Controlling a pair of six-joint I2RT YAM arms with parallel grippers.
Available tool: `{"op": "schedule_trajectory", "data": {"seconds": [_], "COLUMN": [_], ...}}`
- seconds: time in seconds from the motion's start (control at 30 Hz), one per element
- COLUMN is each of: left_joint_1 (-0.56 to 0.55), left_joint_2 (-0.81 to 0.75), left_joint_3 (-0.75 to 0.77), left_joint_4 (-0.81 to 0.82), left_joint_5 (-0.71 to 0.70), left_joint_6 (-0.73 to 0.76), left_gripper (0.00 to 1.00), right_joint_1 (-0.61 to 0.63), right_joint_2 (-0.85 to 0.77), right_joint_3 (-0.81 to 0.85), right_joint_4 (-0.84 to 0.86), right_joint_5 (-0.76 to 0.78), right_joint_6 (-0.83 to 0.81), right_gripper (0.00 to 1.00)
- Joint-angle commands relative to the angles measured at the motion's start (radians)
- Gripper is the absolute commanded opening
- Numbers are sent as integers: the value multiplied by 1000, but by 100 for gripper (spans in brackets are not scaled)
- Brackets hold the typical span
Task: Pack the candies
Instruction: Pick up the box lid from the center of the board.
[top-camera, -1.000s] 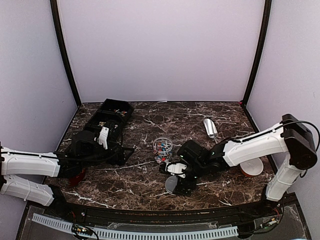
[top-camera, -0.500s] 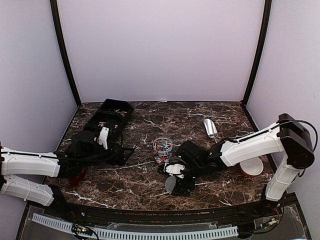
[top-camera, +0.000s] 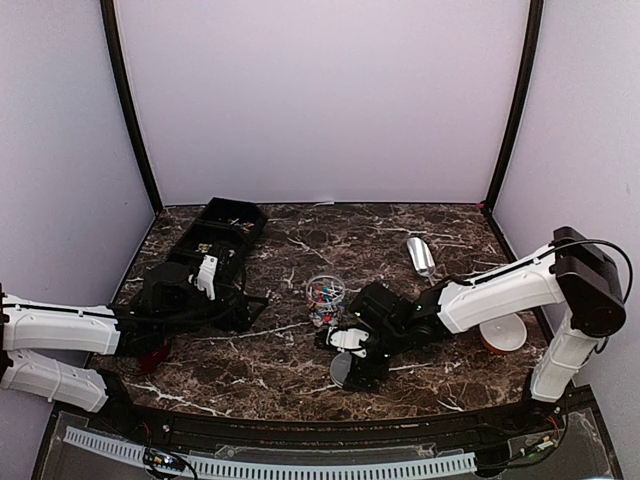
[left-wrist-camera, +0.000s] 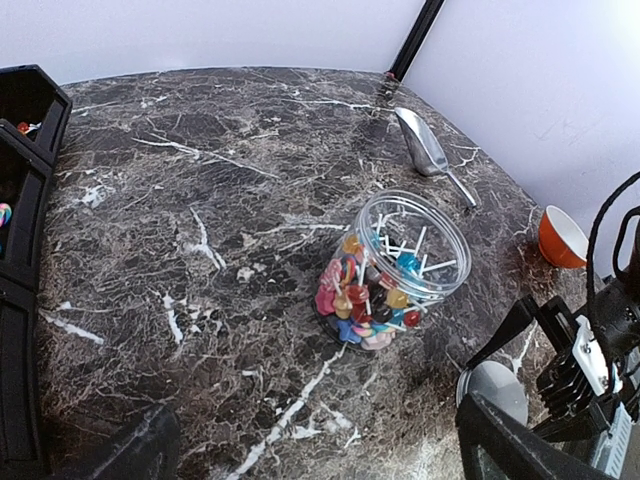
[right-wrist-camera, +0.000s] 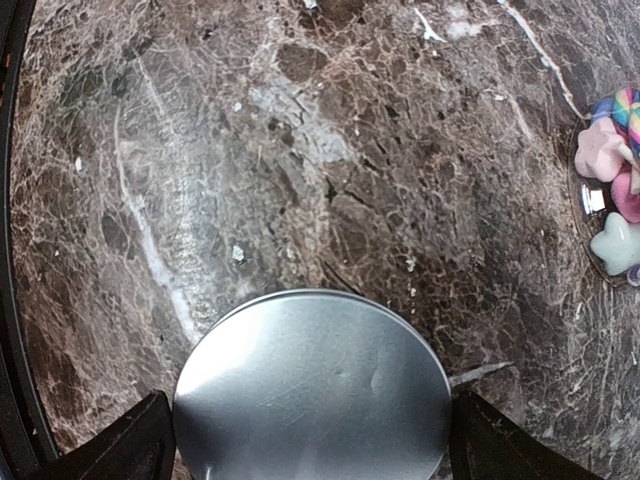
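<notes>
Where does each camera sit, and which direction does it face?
Top external: high behind the bases, looking down at the dark marble table; left arm, right arm show.
Left wrist: low, facing the clear glass jar of coloured candies; open left gripper shows.
Right wrist: down onto the round silver metal lid; open right gripper flanks it.
Shared: jar and lid.

Bright even light, lid (right-wrist-camera: 310, 390) glare, pics sharp

My left arm (top-camera: 60, 330) lies stretched low toward the middle, and my left gripper (top-camera: 238, 303) is spread wide, holding nothing. My right arm (top-camera: 495, 288) reaches inward with its wrist bent down, my right gripper (top-camera: 352, 357) low with its fingers (right-wrist-camera: 135, 445) wide apart.
</notes>
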Motion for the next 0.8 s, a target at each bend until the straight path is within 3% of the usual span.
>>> {"op": "schedule_trajectory", "data": {"seconds": [0.0, 0.47, 0.77], "left_joint_1": [6, 6, 6], "left_joint_2": [-18, 70, 308], "left_joint_3": [-19, -29, -37], "left_joint_4": [13, 103, 408], "left_joint_5": [10, 42, 163], "left_joint_6": [-4, 49, 176], "left_gripper": [99, 99, 99], "right_joint_1": [10, 10, -25], "right_joint_2": [6, -84, -239], "right_joint_3": [33, 25, -2], "right_joint_4": [6, -30, -78], "right_joint_5": [2, 20, 67], "right_joint_6": [13, 16, 53], "right_gripper": [92, 87, 86]}}
